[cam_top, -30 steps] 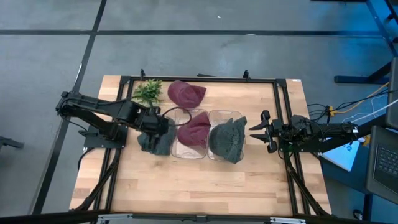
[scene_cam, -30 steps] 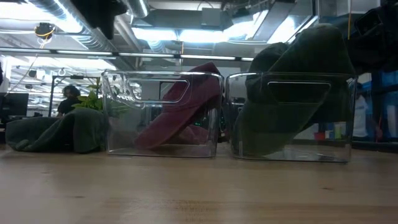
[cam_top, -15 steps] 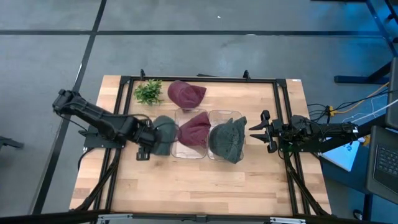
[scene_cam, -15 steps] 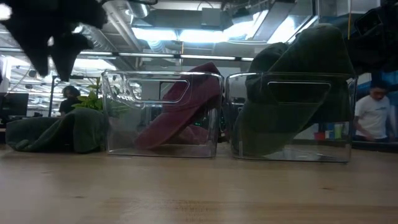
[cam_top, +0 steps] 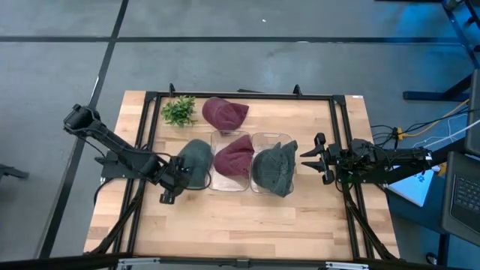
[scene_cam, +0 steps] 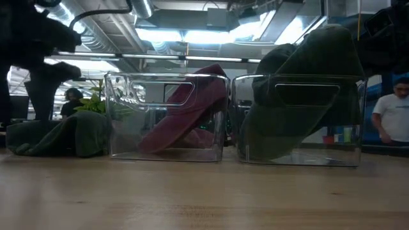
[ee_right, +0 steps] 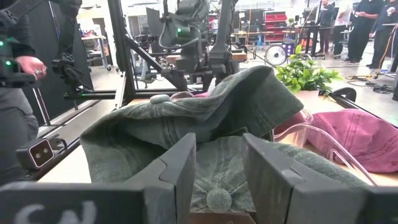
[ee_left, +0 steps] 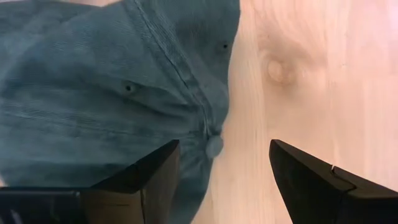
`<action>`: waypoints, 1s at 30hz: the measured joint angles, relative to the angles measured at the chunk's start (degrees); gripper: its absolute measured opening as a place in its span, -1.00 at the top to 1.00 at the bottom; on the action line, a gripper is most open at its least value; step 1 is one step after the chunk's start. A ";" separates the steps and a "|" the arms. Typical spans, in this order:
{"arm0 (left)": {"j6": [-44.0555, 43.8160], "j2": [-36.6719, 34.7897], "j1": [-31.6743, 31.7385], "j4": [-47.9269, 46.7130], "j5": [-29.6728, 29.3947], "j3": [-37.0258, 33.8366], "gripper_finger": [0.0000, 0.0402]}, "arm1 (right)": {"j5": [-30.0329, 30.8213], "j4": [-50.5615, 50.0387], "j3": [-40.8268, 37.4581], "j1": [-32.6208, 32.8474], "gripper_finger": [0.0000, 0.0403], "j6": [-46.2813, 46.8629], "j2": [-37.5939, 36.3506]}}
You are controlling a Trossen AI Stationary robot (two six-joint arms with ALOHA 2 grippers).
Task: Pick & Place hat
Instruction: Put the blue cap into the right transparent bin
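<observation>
A grey-green hat (cam_top: 195, 159) lies crown up on the wooden table, just left of two clear bins, and shows in the low view as the grey-green hat (scene_cam: 61, 135). My left gripper (cam_top: 171, 189) hangs open at the hat's near-left side. Its wrist view looks down on the hat's crown (ee_left: 106, 87) and top button (ee_left: 213, 146), with the left gripper (ee_left: 224, 155) touching nothing. The left bin (cam_top: 217, 182) holds a maroon hat (cam_top: 234, 156). The right bin (cam_top: 271, 137) holds a second grey-green hat (cam_top: 275, 168), draped over its rim. My right gripper (cam_top: 309, 159) waits open, right of that bin.
Another maroon hat (cam_top: 223, 112) and a green plant sprig (cam_top: 178, 110) lie near the table's far edge. A black frame (cam_top: 240, 95) runs around the table. Bare wood (cam_top: 240, 225) lies toward the near edge. A person (scene_cam: 390, 118) stands in the room behind, and another person (ee_right: 18, 68) beyond the table.
My left gripper has drawn back from over the grey-green hat, toward the table's near-left. The hat, half hidden under the gripper a second ago, now shows mostly clear and lies where it was. My right arm has kept still.
</observation>
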 joint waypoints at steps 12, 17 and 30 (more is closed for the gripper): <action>0.80 3.19 -2.95 6.64 -8.14 -6.08 -0.21 | 0.00 0.00 0.00 0.00 0.35 -0.02 0.00; 1.70 4.18 -3.19 10.48 -8.04 -8.32 -0.21 | 0.00 -0.02 0.00 -0.02 0.35 0.00 0.00; 4.06 6.32 -4.23 18.58 -8.23 -11.13 -0.01 | -0.01 -0.01 0.00 0.00 0.35 -0.02 0.00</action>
